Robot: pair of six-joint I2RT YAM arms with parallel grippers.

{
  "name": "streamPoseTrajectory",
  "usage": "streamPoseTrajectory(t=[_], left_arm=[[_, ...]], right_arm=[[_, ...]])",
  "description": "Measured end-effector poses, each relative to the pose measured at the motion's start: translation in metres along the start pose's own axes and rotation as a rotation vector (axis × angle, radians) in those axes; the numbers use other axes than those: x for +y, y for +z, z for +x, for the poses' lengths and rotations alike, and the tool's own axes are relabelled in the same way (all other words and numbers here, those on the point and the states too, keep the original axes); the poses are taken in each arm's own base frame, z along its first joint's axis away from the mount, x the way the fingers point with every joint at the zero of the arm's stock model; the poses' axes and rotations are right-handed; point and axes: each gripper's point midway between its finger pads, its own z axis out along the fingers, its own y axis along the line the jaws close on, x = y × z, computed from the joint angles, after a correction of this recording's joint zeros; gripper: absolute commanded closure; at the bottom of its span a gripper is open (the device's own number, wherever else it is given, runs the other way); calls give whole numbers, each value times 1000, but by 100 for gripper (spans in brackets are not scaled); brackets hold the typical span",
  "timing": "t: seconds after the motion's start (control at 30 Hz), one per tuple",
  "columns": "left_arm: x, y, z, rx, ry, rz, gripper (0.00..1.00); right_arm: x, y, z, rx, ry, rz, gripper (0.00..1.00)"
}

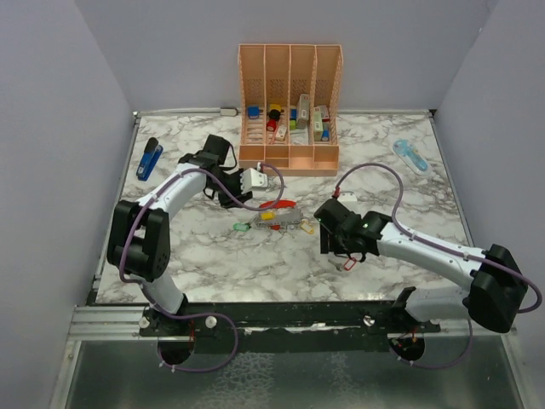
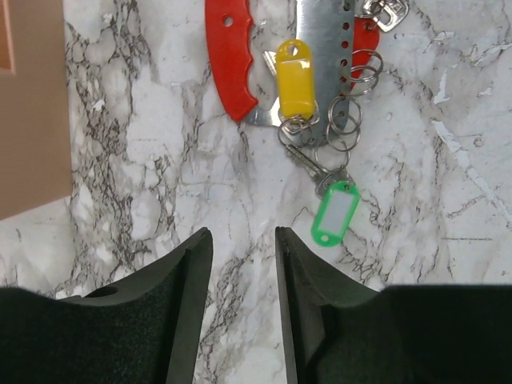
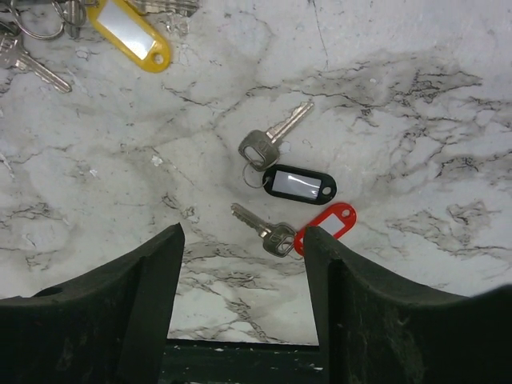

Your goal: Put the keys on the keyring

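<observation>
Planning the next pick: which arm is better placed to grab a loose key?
Right. The right fingers stand open over the loose red-tagged key, with the black-tagged key beside it. The left fingers face the keyring instead.

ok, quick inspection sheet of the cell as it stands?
Surface: marble table, keys scattered mid-table.
Job's things: red keyring flat; yellow-tag key and green-tag key at its grey side, attachment unclear; black-tag key and red-tag key loose, apart.
Clutter: peach organizer with small items; blue tool; pale blue item.
Grippers: left gripper open, empty; right gripper open above red-tag key.
Cables: purple cable looping off each arm.
Surroundings: grey walls.
</observation>
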Motion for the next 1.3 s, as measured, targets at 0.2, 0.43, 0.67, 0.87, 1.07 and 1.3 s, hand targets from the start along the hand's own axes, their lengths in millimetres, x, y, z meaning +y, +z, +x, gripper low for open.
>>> streamPoseTrajectory(t=[0.2,0.43,0.67,0.87,1.07,1.3], left_arm=[[5,-6,-5,-43,-14,-6,54],[-20,3,-13,-168,-39,18,54],[-53,19,-14,-288,-56,85,54],[-59,32,-22,-339,30,89,54],[-63,51,-35,-343,188,95,56],[-63,73,-24,-291,258,94,63]], right_arm=[[15,-1,-17,-55,-60,-63,40],[74,-6,-55,-197,-125,-319,55],[99,7,-64,-235,-172,-386,56],[99,-3,-72,-279,-167,-412,56],[83,-17,-67,-321,-140,-423,56],[66,-20,-55,-326,-95,-410,57]])
